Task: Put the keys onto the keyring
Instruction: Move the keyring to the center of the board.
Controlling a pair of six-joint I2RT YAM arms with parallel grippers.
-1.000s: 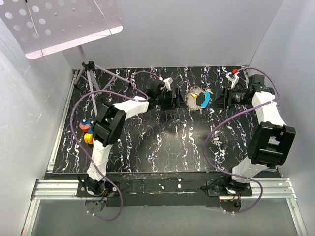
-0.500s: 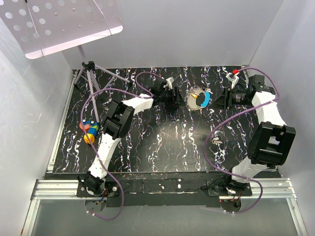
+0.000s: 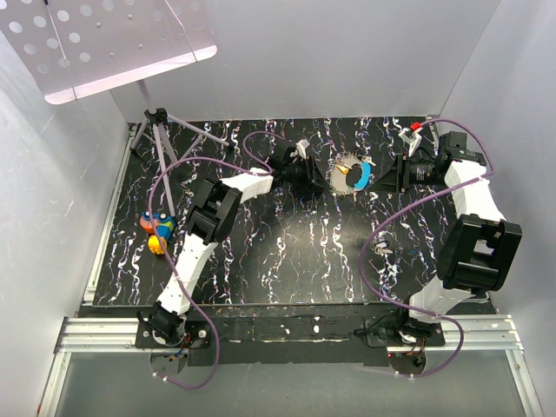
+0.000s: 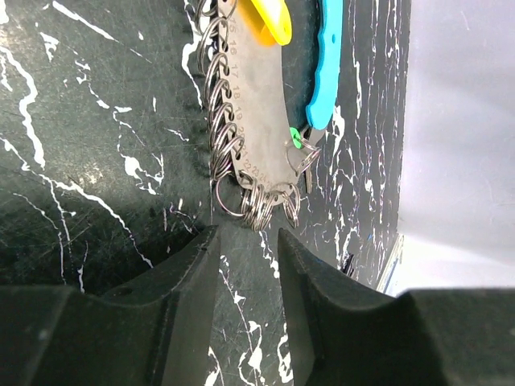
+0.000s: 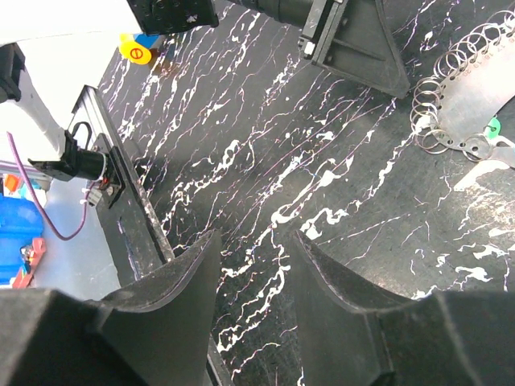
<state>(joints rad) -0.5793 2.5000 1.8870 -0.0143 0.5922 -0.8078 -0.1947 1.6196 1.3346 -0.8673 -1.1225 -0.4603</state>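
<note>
A grey metal plate lies at the back middle of the table, with several thin wire keyrings strung along its edge. At its far end lie keys with a yellow head and a blue head, and a small green piece sits near them. My left gripper points at the plate's ringed end, just short of it, open by a narrow gap with nothing between the fingers. My right gripper is open over bare table, to the right of the plate.
A tripod stands at the back left. Colourful toys lie near the left edge. A small metal item rests on the mat in front of the right arm. White walls close the table in on three sides.
The left arm has stretched toward the ringed plate and its jaws have narrowed a good deal. The right arm and the plate have not moved.
</note>
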